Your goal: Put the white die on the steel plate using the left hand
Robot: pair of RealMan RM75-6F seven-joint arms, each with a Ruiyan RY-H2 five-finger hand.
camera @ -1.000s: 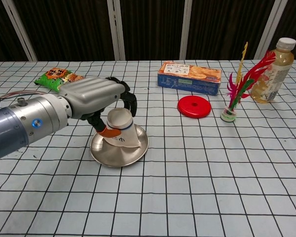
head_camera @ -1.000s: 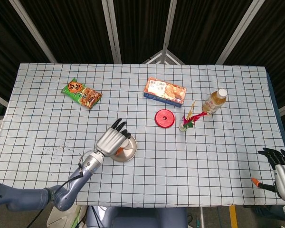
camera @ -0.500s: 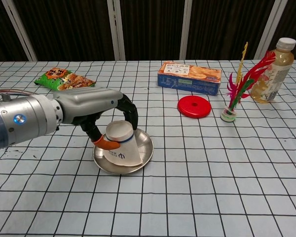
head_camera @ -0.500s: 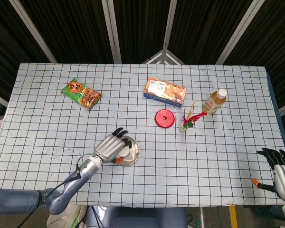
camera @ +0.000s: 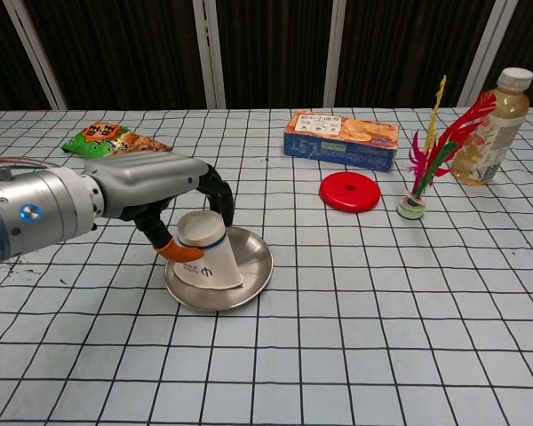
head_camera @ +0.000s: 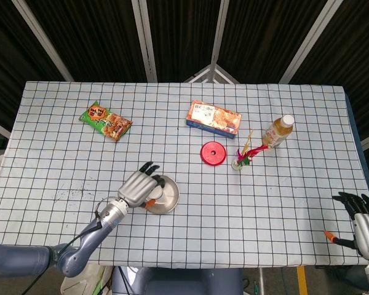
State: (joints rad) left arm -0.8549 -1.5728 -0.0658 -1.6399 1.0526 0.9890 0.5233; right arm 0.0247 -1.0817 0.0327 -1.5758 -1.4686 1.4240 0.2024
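Left hand (camera: 164, 191) pinched the white paper cup (camera: 206, 255), tilted on the steel plate (camera: 253, 266) near the table's front edge; looked light, easily crushed, probably best gripped across its sides

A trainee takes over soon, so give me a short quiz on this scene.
1. True or false: the left hand holds the white paper cup.
2. What lies directly beneath the cup? A) red disc B) steel plate C) snack bag
3. Fill in: the right hand, at the table's near corner, holds ____.

Key: 1 true; 2 B; 3 nothing.
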